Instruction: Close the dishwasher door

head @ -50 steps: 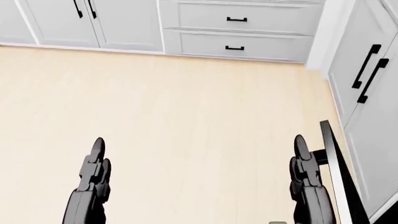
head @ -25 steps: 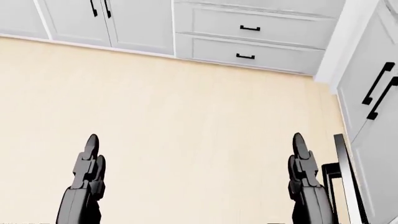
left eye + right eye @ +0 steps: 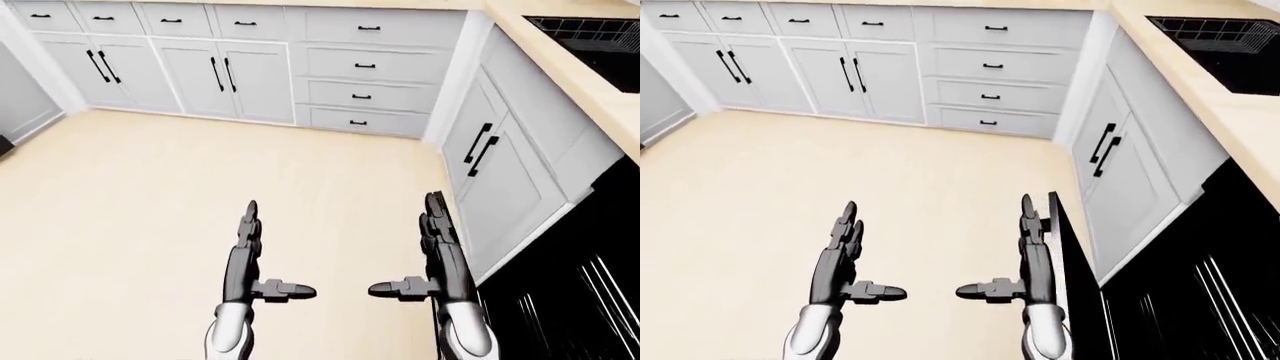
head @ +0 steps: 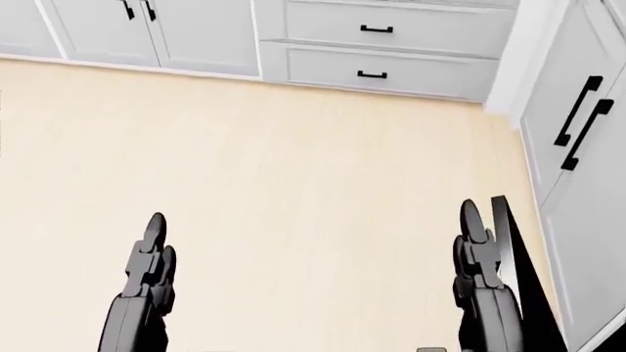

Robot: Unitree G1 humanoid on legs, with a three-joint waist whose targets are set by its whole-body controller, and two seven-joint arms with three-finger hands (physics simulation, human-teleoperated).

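Both hands are raised over the light wooden floor, palms facing each other, with nothing between them. The left hand has its fingers extended straight toward the top of the view and its thumb stuck out sideways toward the right hand; it holds nothing. The right hand is a mirror image: fingers straight and spread wide from the thumb, which points toward the left hand, and nothing is gripped.

The dishwasher door is open. In the right-eye view it appears as a thin black panel seen edge-on, running from just beside the right hand's fingertips down to the bottom of the view. The right hand lies close along the left side of this edge; whether it touches the door cannot be determined. The dark dishwasher interior fills the lower right corner, with pale rack lines visible inside.

White cabinets with black handles run along the top of the left-eye view, and a stack of drawers stands to their right. A second run of white cabinet doors extends down the right side toward the dishwasher. Above it lies a pale wooden worktop with a black sink set into it.
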